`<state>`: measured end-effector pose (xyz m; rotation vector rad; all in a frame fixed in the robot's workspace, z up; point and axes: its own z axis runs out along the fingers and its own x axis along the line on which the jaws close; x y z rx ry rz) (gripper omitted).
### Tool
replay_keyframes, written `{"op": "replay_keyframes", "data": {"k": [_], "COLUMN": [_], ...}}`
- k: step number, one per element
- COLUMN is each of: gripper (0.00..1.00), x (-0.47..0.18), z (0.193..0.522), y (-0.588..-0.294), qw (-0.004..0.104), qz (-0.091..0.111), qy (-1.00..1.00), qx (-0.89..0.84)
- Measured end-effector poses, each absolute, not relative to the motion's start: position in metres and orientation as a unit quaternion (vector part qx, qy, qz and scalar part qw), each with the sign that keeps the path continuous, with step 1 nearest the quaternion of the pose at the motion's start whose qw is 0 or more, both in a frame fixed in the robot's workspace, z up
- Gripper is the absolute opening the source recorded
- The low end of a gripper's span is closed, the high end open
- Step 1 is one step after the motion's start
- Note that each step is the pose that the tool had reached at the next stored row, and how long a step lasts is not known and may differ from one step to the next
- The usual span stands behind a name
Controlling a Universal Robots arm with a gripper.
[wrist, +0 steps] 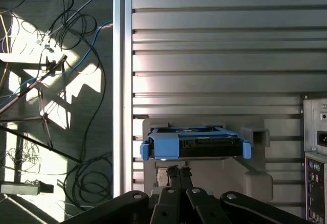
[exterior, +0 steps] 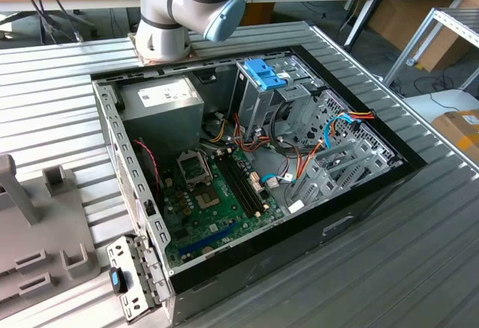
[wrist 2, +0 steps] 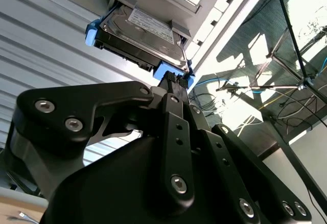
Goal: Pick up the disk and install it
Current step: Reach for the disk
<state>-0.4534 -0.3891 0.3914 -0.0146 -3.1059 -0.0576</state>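
Observation:
The disk [wrist: 196,147], a flat black drive with a blue rail and tabs at its ends, lies in a grey holder [wrist: 255,178] on the ribbed metal table. In the second wrist view the disk [wrist 2: 138,32] shows its labelled top face. My gripper [wrist: 178,172] points at one blue end of the disk, fingers together with nothing between them. In the second wrist view the gripper [wrist 2: 173,83] has its tips right at the blue end; whether they touch it cannot be told.
An open computer case [exterior: 262,163] lies on the table, with a tall grey cage topped by a blue latch [exterior: 262,73]. A grey fixture [exterior: 45,223] sits at the exterior view's left. The table edge [wrist: 122,81] borders a floor with loose cables [wrist: 56,70].

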Motion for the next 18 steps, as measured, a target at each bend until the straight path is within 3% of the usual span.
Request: {"op": "replay_keyframes", "data": {"k": [18], "gripper": [0.11], "x": [-0.4589], "z": [0.3905], "y": [-0.3792], "qw": [0.017], "qz": [-0.019], "qy": [-1.000], "qx": [-0.005]}}
